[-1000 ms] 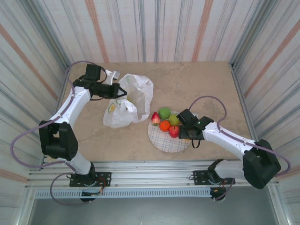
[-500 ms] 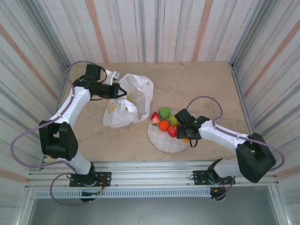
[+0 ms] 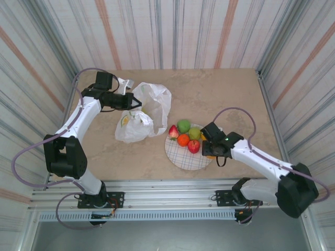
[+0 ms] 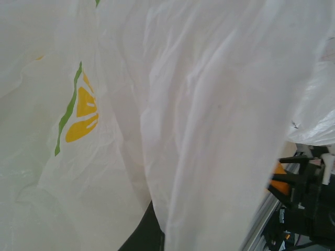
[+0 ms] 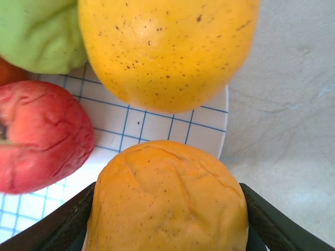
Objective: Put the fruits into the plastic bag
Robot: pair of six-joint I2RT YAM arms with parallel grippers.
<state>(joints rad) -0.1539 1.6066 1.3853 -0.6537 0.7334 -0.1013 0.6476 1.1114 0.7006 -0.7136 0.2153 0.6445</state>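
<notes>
Right gripper [image 5: 166, 230] on an orange [image 5: 167, 183] at the plate [image 5: 157, 130] rim; left gripper [image 3: 135, 102] at the plastic bag [image 3: 144, 117].
Right fingers [image 5: 78, 214] press both flanks of the orange, tips cut off below. The left ones, buried under white film in the wrist view, pinch the bag's edge. The bag lies crumpled just left of the plate; the fruits [image 3: 186, 137] sit on the plate. Beige marbled table [image 3: 220, 94], striped walls [image 3: 172, 31].

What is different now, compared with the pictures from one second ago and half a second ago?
The right gripper reached left over the plate, then drew back toward the plate's right edge and narrowed its jaws. It now clasps an orange fruit. Unchanged: the left gripper, shut on the plastic bag, and the other fruits on the plate.
</notes>
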